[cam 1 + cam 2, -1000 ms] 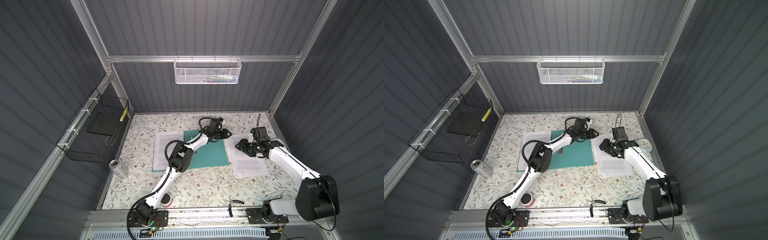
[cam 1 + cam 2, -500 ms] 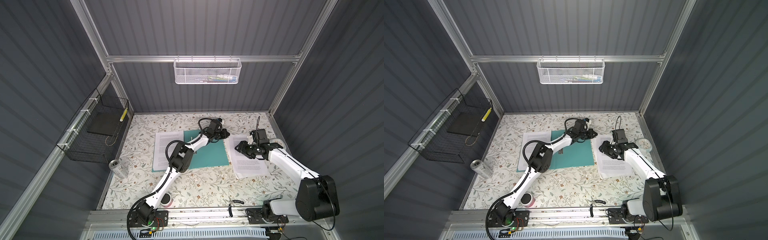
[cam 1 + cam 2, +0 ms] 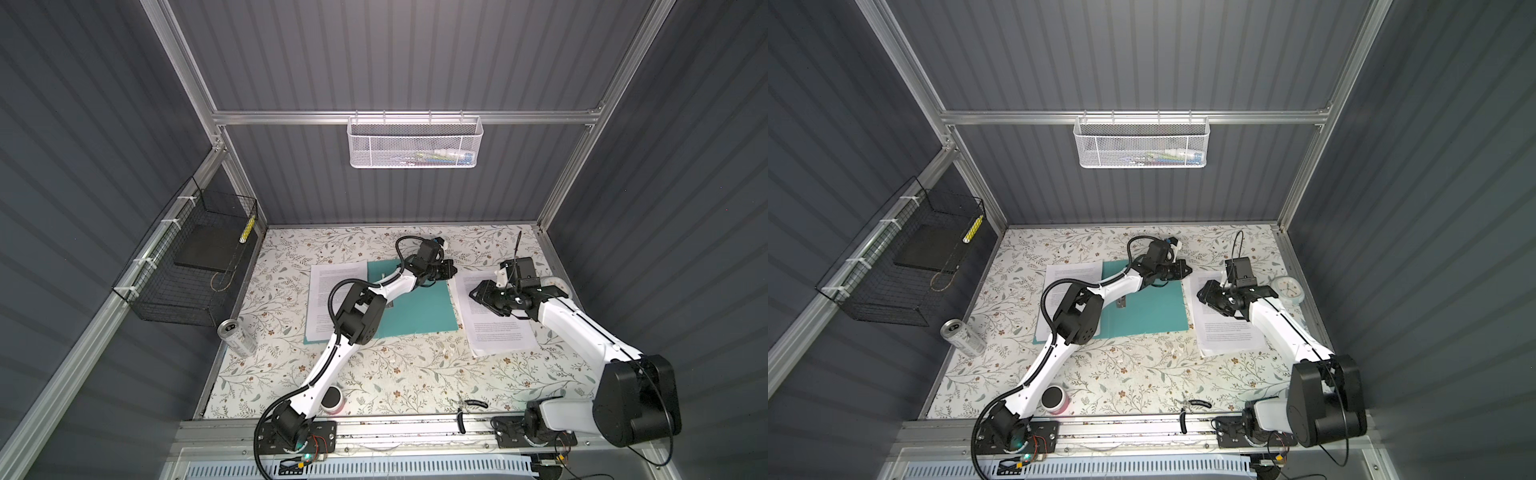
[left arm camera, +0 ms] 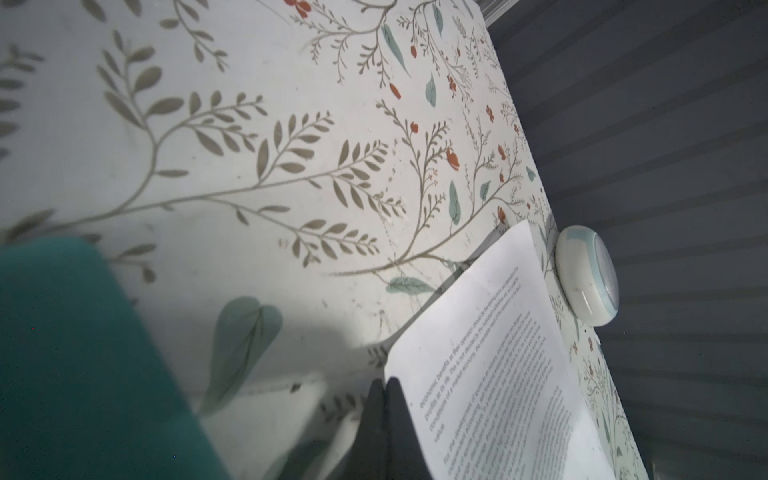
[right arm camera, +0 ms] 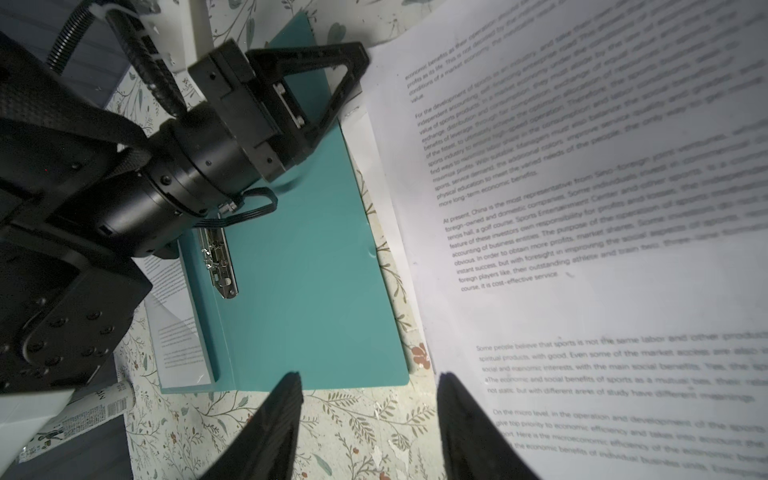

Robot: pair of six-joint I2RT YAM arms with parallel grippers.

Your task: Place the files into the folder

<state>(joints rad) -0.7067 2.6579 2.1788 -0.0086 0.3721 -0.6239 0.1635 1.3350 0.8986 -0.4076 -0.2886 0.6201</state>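
Left gripper (image 3: 450, 269), jaws closed, pinches the corner of the files (image 3: 498, 336) nearest the folder (image 3: 419, 309). Right gripper (image 5: 370, 436), jaws apart and empty, hovers over the files beside the folder.

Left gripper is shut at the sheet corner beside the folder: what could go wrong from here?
1. The left gripper seems to pinch only the top sheet's very corner; pulling could tear it or let it slip.
2. The right gripper hangs open above the stack, not visibly pressing it, so lower sheets may drag along.
3. The left arm lies across the open folder and could shove it.
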